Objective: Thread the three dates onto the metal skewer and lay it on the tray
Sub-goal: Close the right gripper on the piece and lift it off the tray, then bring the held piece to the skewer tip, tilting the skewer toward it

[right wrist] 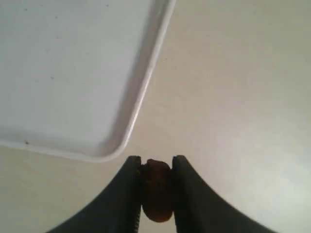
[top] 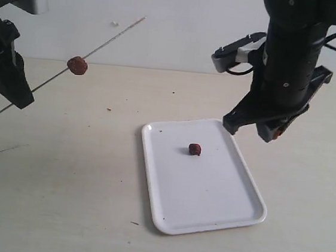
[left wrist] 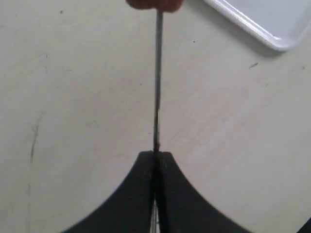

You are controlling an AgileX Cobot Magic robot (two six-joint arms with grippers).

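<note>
Right end effector (right wrist: 156,164) hangs raised just beside a corner of the tray (right wrist: 73,73), its fingers pinching the held date (right wrist: 156,194) between them. Left end effector (left wrist: 155,156) is pressed together on the metal skewer (left wrist: 157,82), lifted clear of the pale counter (top: 58,199). On that counter the white tray lies flat, well apart from the left arm. The skewer slants up and away from the left end effector, with the threaded date (top: 77,65) partway along it. A loose date (top: 195,149) sits on the tray, nearer its far end.
</note>
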